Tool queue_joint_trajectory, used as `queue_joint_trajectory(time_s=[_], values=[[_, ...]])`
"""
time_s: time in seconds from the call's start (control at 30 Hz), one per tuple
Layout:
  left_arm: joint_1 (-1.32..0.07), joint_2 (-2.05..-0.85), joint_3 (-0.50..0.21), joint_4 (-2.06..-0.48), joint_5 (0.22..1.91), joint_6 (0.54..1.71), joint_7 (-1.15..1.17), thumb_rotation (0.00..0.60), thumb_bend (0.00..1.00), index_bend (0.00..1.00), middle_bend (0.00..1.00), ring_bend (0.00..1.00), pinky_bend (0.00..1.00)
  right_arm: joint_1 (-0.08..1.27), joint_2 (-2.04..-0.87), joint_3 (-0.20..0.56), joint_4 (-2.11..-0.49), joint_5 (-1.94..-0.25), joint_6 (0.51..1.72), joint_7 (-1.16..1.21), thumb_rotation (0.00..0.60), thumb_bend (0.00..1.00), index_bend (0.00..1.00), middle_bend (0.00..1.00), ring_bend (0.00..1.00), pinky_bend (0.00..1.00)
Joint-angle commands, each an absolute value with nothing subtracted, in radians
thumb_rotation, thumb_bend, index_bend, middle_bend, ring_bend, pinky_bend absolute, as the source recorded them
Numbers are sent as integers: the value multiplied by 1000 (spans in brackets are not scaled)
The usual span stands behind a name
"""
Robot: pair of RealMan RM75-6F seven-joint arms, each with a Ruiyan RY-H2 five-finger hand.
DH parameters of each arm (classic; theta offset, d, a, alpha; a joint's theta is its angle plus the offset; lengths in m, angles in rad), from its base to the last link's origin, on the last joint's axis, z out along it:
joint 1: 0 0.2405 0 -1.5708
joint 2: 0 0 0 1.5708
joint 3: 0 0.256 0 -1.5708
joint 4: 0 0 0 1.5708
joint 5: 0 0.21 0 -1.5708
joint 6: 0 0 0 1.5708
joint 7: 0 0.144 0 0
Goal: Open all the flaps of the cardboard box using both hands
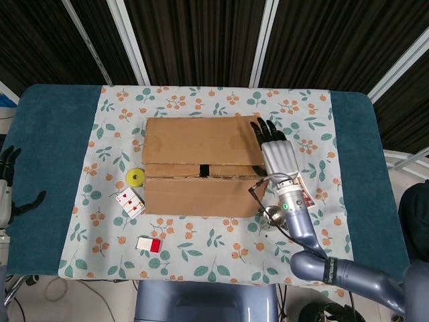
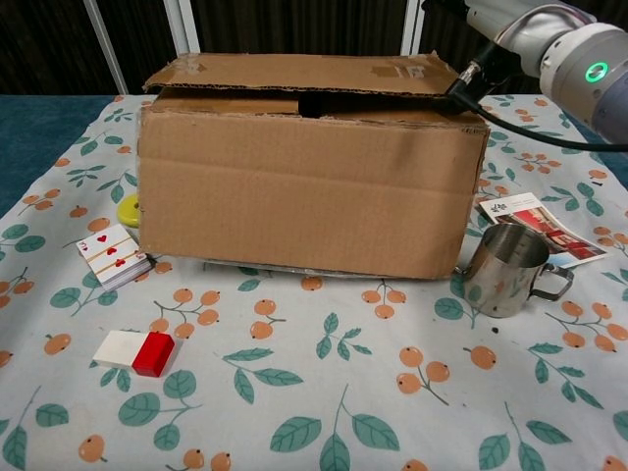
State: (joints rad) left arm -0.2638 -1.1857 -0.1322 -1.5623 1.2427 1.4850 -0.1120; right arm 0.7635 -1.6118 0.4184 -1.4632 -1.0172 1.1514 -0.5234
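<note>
While the rough brown cardboard box (image 1: 203, 166) sits flaps-closed on the leaf-printed cloth (image 1: 221, 248), the right hand (image 1: 273, 153) lies flat, fingers extended, empty, at its right edge.

Steel cup (image 2: 502, 269) crowds box (image 2: 309, 186) right side; yellow roll and cards crowd left side
</note>
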Motion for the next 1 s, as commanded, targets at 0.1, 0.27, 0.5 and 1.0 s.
queue_joint_trajectory(time_s=[0.1, 0.27, 0.5, 1.0], values=[[-261, -1186, -140, -1563, 1244, 1477, -113, 600, 206, 0, 0, 0, 0, 790, -1614, 441, -1459, -1021, 1156, -517, 600, 310, 0, 0, 0, 223], [-260, -1187, -151, -1566, 1239, 1465, -118, 600, 207, 0, 0, 0, 0, 825, -1607, 498, -1491, -987, 1153, -510, 600, 310, 0, 0, 0, 223], [-256, -1187, -160, -1567, 1238, 1450, -120, 600, 208, 0, 0, 0, 0, 908, -1598, 593, -1468, -907, 1135, -540, 600, 309, 0, 0, 0, 223], [-250, -1182, -177, -1576, 1229, 1411, -131, 600, 208, 0, 0, 0, 0, 1196, -1668, 766, -1098, -619, 993, -569, 600, 310, 0, 0, 0, 223]])
